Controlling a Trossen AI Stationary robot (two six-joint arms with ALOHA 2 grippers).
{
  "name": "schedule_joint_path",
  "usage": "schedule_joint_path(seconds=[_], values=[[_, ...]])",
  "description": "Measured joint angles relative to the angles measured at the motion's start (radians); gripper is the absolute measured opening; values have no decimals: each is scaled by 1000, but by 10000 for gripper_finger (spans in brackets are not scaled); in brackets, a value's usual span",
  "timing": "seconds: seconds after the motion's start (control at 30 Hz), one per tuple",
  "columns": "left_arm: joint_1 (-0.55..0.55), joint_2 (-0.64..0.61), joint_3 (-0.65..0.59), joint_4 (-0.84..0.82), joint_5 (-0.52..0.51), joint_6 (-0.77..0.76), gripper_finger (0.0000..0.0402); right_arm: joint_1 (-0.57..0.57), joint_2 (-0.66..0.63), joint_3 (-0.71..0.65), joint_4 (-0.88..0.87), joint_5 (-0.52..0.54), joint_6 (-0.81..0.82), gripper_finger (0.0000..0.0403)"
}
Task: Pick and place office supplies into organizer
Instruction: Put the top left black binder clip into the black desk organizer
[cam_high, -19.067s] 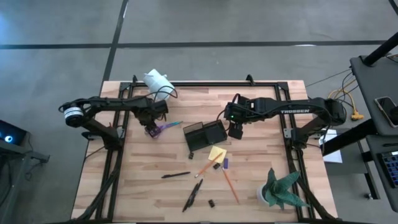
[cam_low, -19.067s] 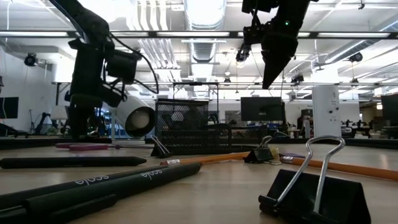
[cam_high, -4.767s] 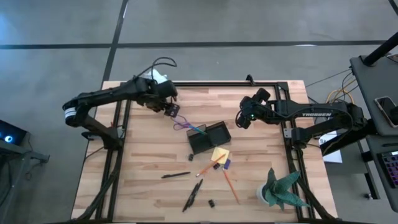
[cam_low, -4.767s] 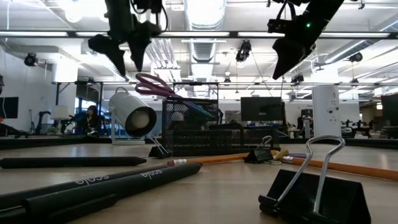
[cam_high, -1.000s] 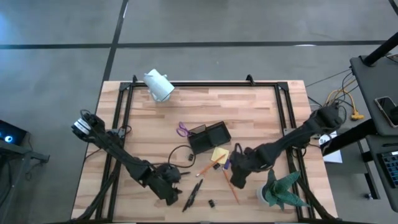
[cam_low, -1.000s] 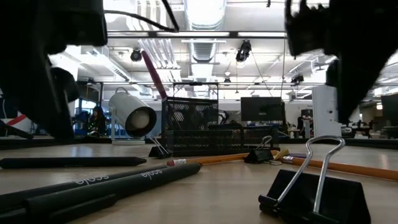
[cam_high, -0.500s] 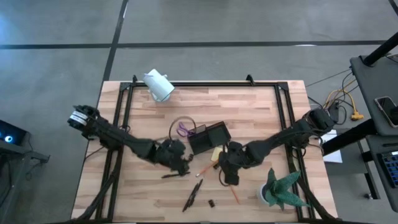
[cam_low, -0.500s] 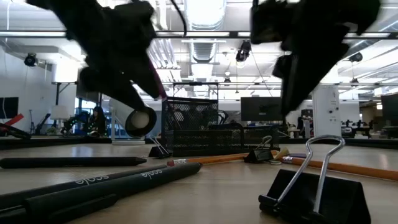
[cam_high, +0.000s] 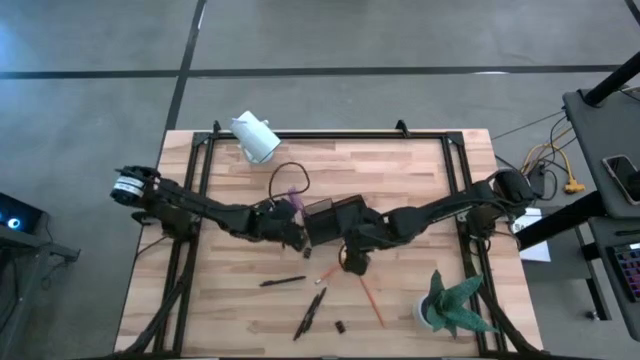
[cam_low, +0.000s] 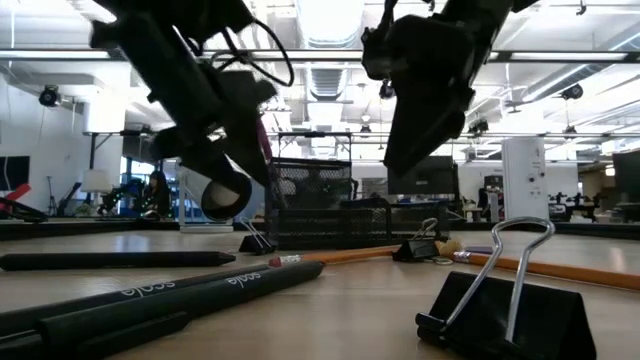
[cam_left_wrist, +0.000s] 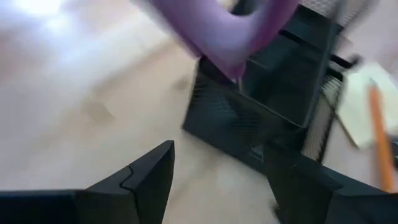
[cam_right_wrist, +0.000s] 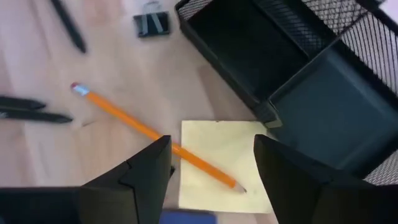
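Observation:
The organizer (cam_high: 335, 220), a black mesh box, stands mid-table. The purple-handled scissors (cam_high: 293, 206) stick into it blades down, handles (cam_left_wrist: 230, 31) leaning out over its left end. My left gripper (cam_left_wrist: 221, 155) hangs open just left of the organizer, below the handles. My right gripper (cam_right_wrist: 211, 143) is open above the yellow sticky-note pad (cam_right_wrist: 224, 162), where an orange pencil (cam_right_wrist: 155, 134) rests with its tip on the pad. Black pens (cam_high: 283, 282) lie nearer the front edge.
A second orange pencil (cam_high: 372, 300), a pen (cam_high: 310, 312) and a binder clip (cam_high: 340, 326) lie toward the near edge. A green plant (cam_high: 450, 305) stands at the near right, a white camera (cam_high: 255, 138) at the far left. Black frame rails (cam_high: 195, 200) run along both sides.
My left gripper has swung from the near-left part of the table toward the far edge and right, up to the organizer's left end. My right gripper has gone toward the left and far edges, from beside the plant to above the sticky-note pad. The scissors have moved from the table into the organizer.

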Motion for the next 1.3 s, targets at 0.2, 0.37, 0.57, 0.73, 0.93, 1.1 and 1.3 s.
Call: schedule_joint_path(seconds=[0.2,0.37,0.57,0.73,0.93,1.1,1.3], values=[[85,2,-1,-2,-62,79,226,-27,0,12,-4,52,-2,221],[113,-16,-1,-44,34,141,226,-40,-1,12,-16,-9,-4,221],[-48,-132,-39,-100,147,223,226,-14,-1,12,-14,-77,-35,221],[-110,-187,-158,130,392,-95,226,-16,-2,12,-25,-76,-40,221],[-106,-177,-274,401,369,-453,226,-8,-2,12,-43,-75,0,221],[-86,-163,-277,376,320,-451,226,4,-2,12,-69,-74,6,221],[-86,-83,-248,383,324,-454,226,17,-3,12,-95,-66,34,221]])
